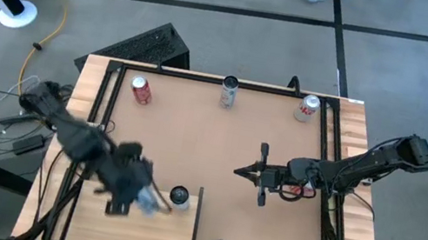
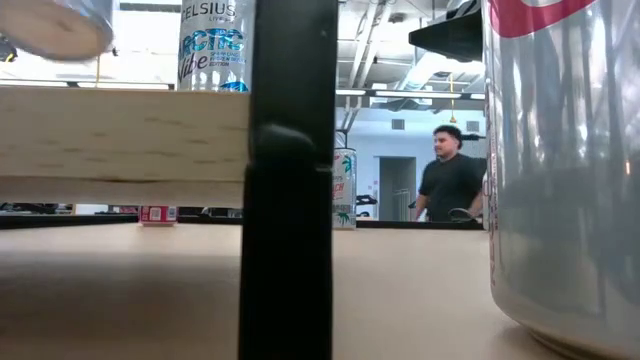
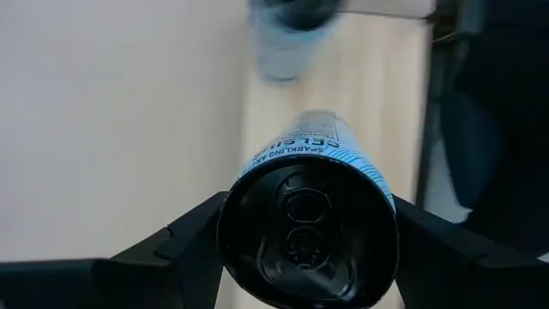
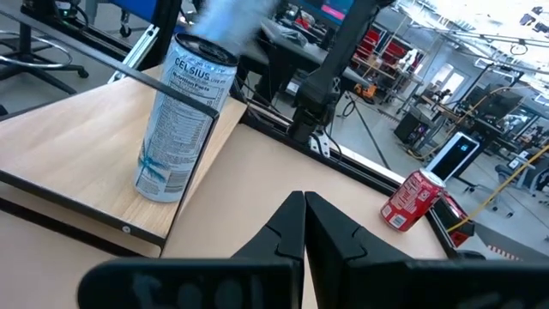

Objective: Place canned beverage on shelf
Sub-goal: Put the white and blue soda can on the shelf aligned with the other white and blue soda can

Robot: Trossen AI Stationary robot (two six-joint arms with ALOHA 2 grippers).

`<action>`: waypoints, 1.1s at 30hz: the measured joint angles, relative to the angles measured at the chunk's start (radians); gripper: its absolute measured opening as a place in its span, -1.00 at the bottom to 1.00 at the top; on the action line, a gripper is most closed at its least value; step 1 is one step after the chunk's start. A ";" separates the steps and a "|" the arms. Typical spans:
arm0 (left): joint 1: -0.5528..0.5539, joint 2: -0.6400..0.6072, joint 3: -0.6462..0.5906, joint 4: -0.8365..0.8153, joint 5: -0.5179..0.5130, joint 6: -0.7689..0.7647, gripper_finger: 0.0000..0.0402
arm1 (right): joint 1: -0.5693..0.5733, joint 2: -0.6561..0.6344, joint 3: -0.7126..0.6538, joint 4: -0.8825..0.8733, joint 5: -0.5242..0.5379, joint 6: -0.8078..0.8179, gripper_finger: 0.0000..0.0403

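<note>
I see the left gripper (image 1: 143, 198) pinching a white-and-blue Celsius can (image 3: 309, 219) over the shelf (image 1: 146, 232), its long axis tilted and black lid toward the wrist, just beside a second Celsius can (image 4: 176, 118) standing upright there; right gripper (image 4: 304, 225) pressed together, well apart.

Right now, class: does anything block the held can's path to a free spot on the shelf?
A Celsius can already stands on the shelf beside the left gripper; bare board remains elsewhere.
</note>
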 joint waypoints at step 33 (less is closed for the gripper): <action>0.011 0.536 0.546 -0.091 -0.034 0.238 0.22 | 0.000 0.000 0.000 -0.001 -0.001 -0.008 -0.85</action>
